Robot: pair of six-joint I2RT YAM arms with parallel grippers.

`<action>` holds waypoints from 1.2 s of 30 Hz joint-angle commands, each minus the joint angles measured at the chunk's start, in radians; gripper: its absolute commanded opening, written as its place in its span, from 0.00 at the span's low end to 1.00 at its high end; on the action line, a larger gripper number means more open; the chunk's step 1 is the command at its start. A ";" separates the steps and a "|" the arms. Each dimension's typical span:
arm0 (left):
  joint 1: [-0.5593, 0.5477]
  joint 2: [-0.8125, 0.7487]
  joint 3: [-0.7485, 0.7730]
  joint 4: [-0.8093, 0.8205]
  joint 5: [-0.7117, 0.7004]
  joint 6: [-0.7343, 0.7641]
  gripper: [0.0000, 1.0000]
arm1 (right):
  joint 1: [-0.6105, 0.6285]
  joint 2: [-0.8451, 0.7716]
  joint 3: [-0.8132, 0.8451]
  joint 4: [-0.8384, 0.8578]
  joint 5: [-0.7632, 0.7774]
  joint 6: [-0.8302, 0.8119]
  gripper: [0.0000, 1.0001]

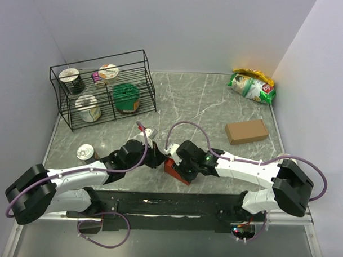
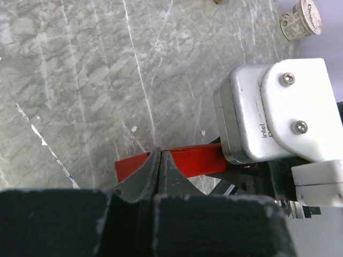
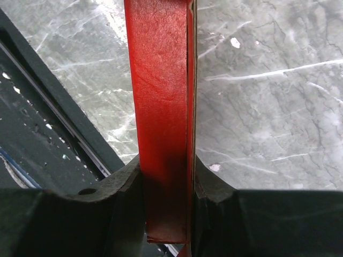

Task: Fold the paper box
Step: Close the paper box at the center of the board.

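Observation:
The paper box [image 1: 176,171] is a bright red box with some thickness near the table's front middle. My right gripper [image 1: 180,161] is shut on it. In the right wrist view the red box [image 3: 161,96] runs upright between the two fingers [image 3: 120,179], which press both its faces. My left gripper [image 1: 159,158] comes in from the left, jaws shut together with nothing between them. In the left wrist view its tips [image 2: 160,153] sit against the long edge of the red box [image 2: 190,160], and the right wrist's white camera housing [image 2: 273,112] is close on the right.
A black wire rack [image 1: 102,89] with several cups stands at the back left. A can [image 1: 87,154] sits near the left arm. A brown cardboard box [image 1: 246,131] and snack bags [image 1: 252,86] lie on the right. A black rail [image 1: 174,205] runs along the front edge.

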 commanded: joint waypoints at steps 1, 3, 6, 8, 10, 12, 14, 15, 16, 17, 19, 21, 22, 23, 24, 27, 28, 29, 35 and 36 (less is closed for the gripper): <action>-0.039 -0.027 -0.025 -0.025 -0.048 0.003 0.01 | -0.004 -0.001 0.052 0.050 0.037 0.012 0.27; -0.056 -0.026 -0.034 -0.020 -0.064 0.003 0.01 | -0.004 -0.005 0.051 0.048 0.039 0.012 0.27; -0.084 -0.012 -0.048 -0.014 -0.074 0.002 0.01 | -0.005 -0.007 0.049 0.051 0.043 0.012 0.27; -0.102 0.001 -0.054 -0.011 -0.075 0.008 0.01 | -0.004 -0.007 0.049 0.050 0.048 0.012 0.27; -0.131 0.007 -0.068 0.001 -0.132 0.013 0.01 | -0.004 -0.008 0.048 0.051 0.051 0.012 0.27; -0.154 0.010 -0.076 0.004 -0.155 0.017 0.01 | -0.004 -0.013 0.046 0.053 0.053 0.014 0.27; -0.162 0.005 -0.085 0.003 -0.186 0.023 0.01 | -0.005 -0.018 0.043 0.054 0.053 0.015 0.27; -0.168 0.005 -0.090 0.004 -0.195 0.032 0.01 | -0.004 -0.021 0.043 0.054 0.051 0.017 0.27; -0.170 0.002 -0.096 0.004 -0.209 0.032 0.01 | -0.004 -0.022 0.041 0.056 0.051 0.017 0.27; -0.171 0.002 -0.100 0.003 -0.215 0.037 0.01 | -0.004 -0.024 0.040 0.056 0.051 0.017 0.27; -0.176 0.008 -0.108 0.000 -0.220 0.042 0.01 | -0.005 -0.028 0.038 0.057 0.051 0.017 0.27; -0.180 0.013 -0.117 0.006 -0.226 0.040 0.01 | -0.004 -0.030 0.037 0.059 0.053 0.017 0.27; -0.182 0.014 -0.128 0.010 -0.227 0.040 0.01 | -0.004 -0.030 0.037 0.059 0.051 0.018 0.27; -0.182 0.017 -0.131 0.014 -0.236 0.039 0.01 | -0.005 -0.031 0.035 0.061 0.051 0.018 0.27; -0.185 0.019 -0.134 0.011 -0.246 0.042 0.01 | -0.002 -0.035 0.035 0.061 0.051 0.018 0.27; -0.193 0.027 -0.142 0.000 -0.281 0.054 0.01 | -0.005 -0.042 0.032 0.062 0.051 0.018 0.27; -0.193 0.028 -0.145 -0.002 -0.285 0.058 0.01 | -0.004 -0.041 0.032 0.064 0.053 0.018 0.27; -0.194 0.028 -0.145 -0.002 -0.289 0.066 0.01 | -0.005 -0.042 0.031 0.064 0.053 0.018 0.27; -0.222 0.024 -0.149 -0.019 -0.351 0.095 0.01 | -0.005 -0.041 0.035 0.065 0.054 0.014 0.27; -0.225 0.021 -0.148 -0.022 -0.367 0.098 0.01 | -0.004 -0.039 0.035 0.067 0.054 0.014 0.27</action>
